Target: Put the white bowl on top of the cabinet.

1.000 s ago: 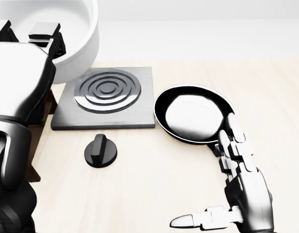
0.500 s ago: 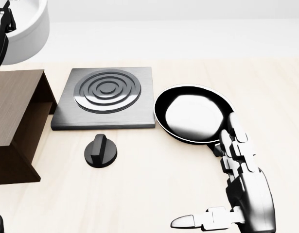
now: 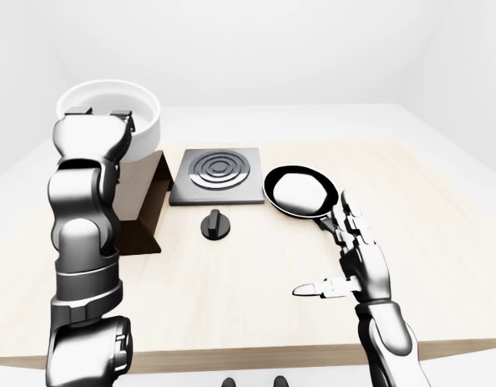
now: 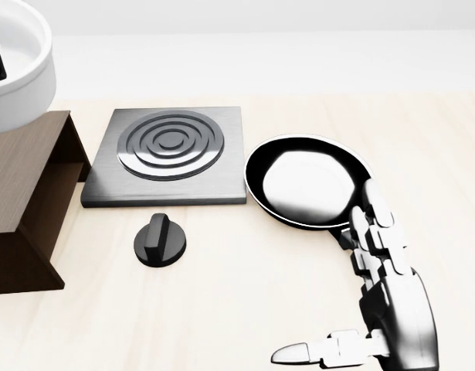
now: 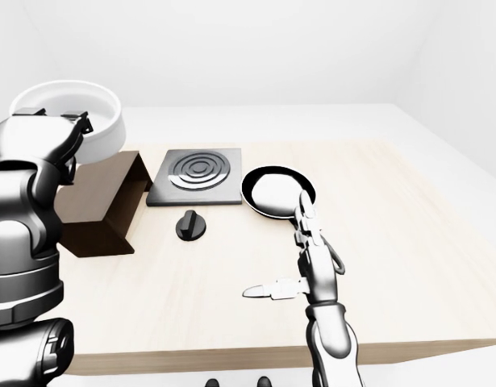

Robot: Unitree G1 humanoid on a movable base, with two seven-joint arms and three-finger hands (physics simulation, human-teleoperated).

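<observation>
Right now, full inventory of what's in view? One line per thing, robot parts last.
white bowl: 1, white, upper left of the left-eye view, held over the cabinet
cabinet: 1, dark brown wood, left edge of the head view, on the table
hotplate: 1, grey square with ringed burner, centre of the head view
knob: 1, black, just below the hotplate
frying pan: 1, black, right of the hotplate
table: 1, light wood, under everything
left hand: 1, silver and black, at the bowl's rim; grip unclear
right hand: 1, silver and black, open, below the pan
</observation>
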